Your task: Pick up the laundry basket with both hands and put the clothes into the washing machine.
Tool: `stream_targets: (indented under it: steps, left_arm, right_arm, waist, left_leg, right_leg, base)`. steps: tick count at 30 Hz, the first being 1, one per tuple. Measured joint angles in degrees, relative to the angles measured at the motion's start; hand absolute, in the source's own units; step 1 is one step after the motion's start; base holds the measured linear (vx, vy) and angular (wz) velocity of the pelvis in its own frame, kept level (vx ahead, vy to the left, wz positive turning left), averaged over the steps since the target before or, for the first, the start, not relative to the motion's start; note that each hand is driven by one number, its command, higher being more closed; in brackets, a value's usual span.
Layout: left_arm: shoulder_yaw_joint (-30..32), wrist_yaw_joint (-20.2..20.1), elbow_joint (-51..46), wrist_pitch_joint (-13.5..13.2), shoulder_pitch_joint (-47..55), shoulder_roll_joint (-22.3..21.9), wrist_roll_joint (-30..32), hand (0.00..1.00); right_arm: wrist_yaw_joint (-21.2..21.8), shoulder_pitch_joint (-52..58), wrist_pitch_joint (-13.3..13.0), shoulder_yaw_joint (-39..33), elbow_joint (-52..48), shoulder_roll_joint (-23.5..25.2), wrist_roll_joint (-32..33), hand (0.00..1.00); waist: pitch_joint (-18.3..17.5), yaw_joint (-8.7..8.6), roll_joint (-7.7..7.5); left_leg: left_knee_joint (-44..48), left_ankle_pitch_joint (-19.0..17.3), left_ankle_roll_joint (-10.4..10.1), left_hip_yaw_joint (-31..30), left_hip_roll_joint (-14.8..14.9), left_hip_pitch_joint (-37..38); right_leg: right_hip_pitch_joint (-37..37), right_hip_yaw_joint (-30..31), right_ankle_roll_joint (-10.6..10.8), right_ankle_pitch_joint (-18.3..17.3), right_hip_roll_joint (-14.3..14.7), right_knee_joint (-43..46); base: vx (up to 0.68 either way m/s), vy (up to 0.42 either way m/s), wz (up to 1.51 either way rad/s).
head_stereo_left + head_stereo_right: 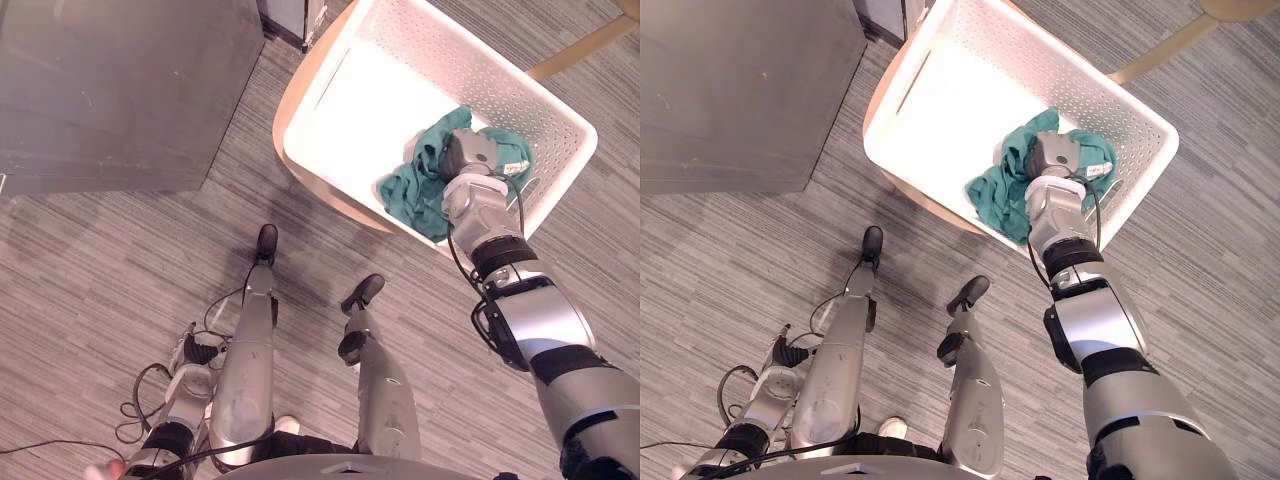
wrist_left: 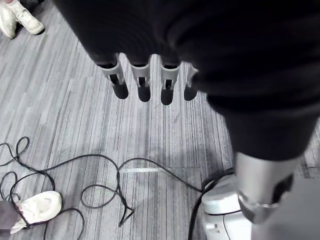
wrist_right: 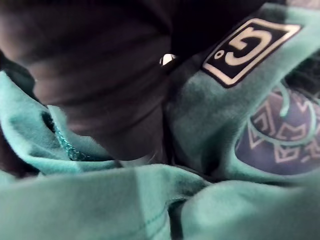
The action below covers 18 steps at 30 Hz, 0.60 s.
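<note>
Our right hand (image 1: 468, 157) buried in crumpled teal cloth (image 1: 405, 192).
Perforated white plastic basket (image 1: 520, 95); its grip we cannot tell; left hand (image 2: 143, 82) fingers hang straight, empty.

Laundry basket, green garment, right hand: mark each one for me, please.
laundry basket (image 1: 520, 95), left eye view, perforated side wall.
green garment (image 1: 408, 192), left eye view, bunched fold beside the hand.
right hand (image 1: 470, 152), left eye view, back of the hand, over the garment.

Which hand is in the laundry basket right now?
The right hand, pressed into the teal garment inside the white basket; the left hand hangs over the floor.
</note>
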Motion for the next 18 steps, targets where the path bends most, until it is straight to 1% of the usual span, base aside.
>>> stream_targets:
  steps: [1,2,3,4,5,7,9,10,11,12,13,14,15,16,17,18]
  left_arm:
    - [0.08,0.28,0.34,0.03,-0.18,-0.23,-0.01,0.00]
    - [0.13,0.43,0.82,0.06,-0.44,-0.36,-0.06,0.00]
    - [0.15,0.70,1.01,0.17,-0.52,-0.44,-0.13,0.00]
    - [0.20,1.07,1.11,0.35,-0.50,-0.52,-0.37,0.00]
    - [0.64,1.24,1.21,0.38,-0.50,-0.77,-0.58,0.00]
    - [1.11,1.31,1.35,0.40,-0.49,-0.97,-1.09,0.00]
    - [1.70,1.37,1.49,0.46,-0.48,-1.26,-1.81,0.00]
    - [1.73,1.42,1.50,0.46,-0.48,-1.28,-1.81,0.00]
    - [1.79,1.42,1.57,0.49,-0.47,-1.28,-1.88,0.00]
    - [1.81,1.41,1.61,0.50,-0.46,-1.28,-2.04,0.00]
    - [1.88,1.39,1.67,0.51,-0.41,-1.30,-2.29,0.00]
    - [1.92,1.39,1.67,0.51,-0.38,-1.32,-2.29,0.00]
    - [2.02,1.34,1.67,0.51,-0.32,-1.33,-2.35,0.00]
    - [2.17,1.29,1.68,0.51,-0.17,-1.32,-2.88,0.00]
    - [2.22,1.29,1.67,0.51,-0.06,-1.32,-3.20,0.00]
    - [2.29,1.29,1.62,0.50,0.21,-1.29,-4.12,0.00]
  right_arm:
    - [-1.70,0.48,-0.45,-3.58,-1.92,1.81,5.81,1.00]
    - [-3.09,0.58,-1.37,-5.64,-2.76,3.55,11.28,1.00]
    - [-3.96,0.79,-1.88,-6.71,-3.71,4.86,14.76,1.00]
    - [-4.82,1.01,-2.94,-8.34,-5.14,7.22,19.58,1.00]
    - [-5.81,1.75,-4.22,-8.75,-7.42,9.12,24.10,1.00]
    - [-6.30,2.50,-6.44,-8.73,-9.86,11.34,29.83,1.00]
    - [-6.10,2.51,-10.79,-8.51,-10.74,14.49,39.25,1.00]
    - [-5.89,2.50,-11.81,-8.21,-10.86,15.13,41.98,1.00]
    - [-5.56,2.54,-13.28,-8.03,-11.66,16.71,46.60,1.00]
    - [-5.13,2.60,-13.84,-7.98,-12.20,17.21,48.38,1.00]
    - [-3.91,2.57,-15.30,-7.72,-12.75,17.82,52.26,1.00]
    - [-3.60,2.56,-15.75,-7.61,-13.02,18.00,53.29,1.00]
    - [-3.21,2.56,-17.28,-7.41,-13.64,18.71,56.98,1.00]
    - [-2.89,2.61,-18.28,-7.41,-14.75,18.96,60.55,1.00]
    - [-2.43,2.59,-18.98,-7.39,-14.99,19.22,61.80,1.00]
    - [-1.38,2.59,-21.11,-7.44,-15.52,19.76,66.28,1.00]
  waist:
    - [0.11,-0.09,0.30]
    - [0.15,-0.15,0.47]
    - [0.11,-0.19,0.56]
    - [0.09,-0.32,0.61]
    - [0.08,-0.31,0.61]
    - [0.08,-0.37,0.61]
    - [0.08,-0.49,0.61]
    - [0.08,-0.49,0.61]
    - [0.08,-0.60,0.61]
    - [0.08,-0.61,0.61]
    - [0.07,-0.61,0.59]
    - [0.07,-0.60,0.59]
    - [0.07,-0.71,0.58]
    - [0.07,-0.89,0.57]
    - [0.06,-0.92,0.56]
    - [0.05,-1.16,0.54]
  left_leg:
    - [-0.01,0.02,0.00,0.02,0.01,0.02]
    - [-0.04,0.03,0.01,0.10,0.03,0.12]
    - [-0.05,0.03,0.01,0.17,0.06,0.14]
    - [-0.08,0.03,0.01,0.29,0.10,0.23]
    - [-0.09,0.03,0.01,0.42,0.14,0.28]
    - [-0.10,0.02,0.01,0.49,0.16,0.30]
    - [-0.11,0.02,0.01,0.73,0.18,0.43]
    - [-0.12,0.02,0.01,0.78,0.18,0.49]
    - [-0.11,0.02,0.01,0.88,0.18,0.62]
    - [-0.11,0.02,0.01,0.94,0.18,0.70]
    - [-0.11,0.02,0.01,1.07,0.18,0.88]
    - [-0.11,0.02,0.01,1.12,0.18,0.94]
    - [-0.11,0.06,0.01,1.16,0.19,0.96]
    - [-0.14,0.09,0.01,1.14,0.19,0.96]
    - [-0.20,0.09,0.01,1.11,0.19,0.96]
    - [-0.40,0.32,0.00,0.89,0.19,0.96]
  right_leg:
    - [-0.07,0.11,0.02,0.07,0.00,-0.03]
    - [-0.08,0.23,0.02,0.12,0.02,-0.08]
    - [-0.10,0.28,0.01,0.17,0.03,-0.14]
    - [-0.10,0.42,-0.01,0.24,0.08,-0.27]
    - [-0.09,0.53,0.00,0.31,0.11,-0.43]
    - [-0.07,0.59,0.00,0.37,0.13,-0.57]
    - [0.00,0.84,0.04,0.60,0.15,-0.85]
    - [0.04,0.92,0.04,0.66,0.15,-0.90]
    - [0.15,1.03,0.04,0.83,0.15,-1.00]
    - [0.22,1.10,0.04,0.91,0.15,-1.07]
    - [0.32,1.29,0.00,1.08,0.15,-1.16]
    - [0.35,1.39,0.00,1.15,0.15,-1.19]
    - [0.35,1.50,-0.01,1.30,0.15,-1.23]
    - [0.35,1.53,-0.06,1.47,0.18,-1.34]
    - [0.36,1.53,-0.07,1.53,0.19,-1.37]
    - [0.37,1.51,-0.06,1.66,0.23,-1.46]
  base:
    - [0.00,0.001,-0.06]
    - [0.00,0.000,-0.07]
    - [0.00,0.000,-0.07]
    - [0.00,0.000,-0.06]
    - [0.00,0.000,-0.05]
    - [0.00,0.000,0.00]
    - [0.00,0.000,-0.03]
    - [0.00,0.005,-0.04]
    - [0.00,0.000,0.00]
    - [-0.01,0.014,-0.04]
    - [-0.01,0.011,-0.04]
    - [-0.02,0.014,-0.05]
    - [-0.02,0.013,-0.04]
    - [0.00,0.000,0.00]
    - [-0.03,0.014,0.00]
    - [0.00,0.000,0.00]
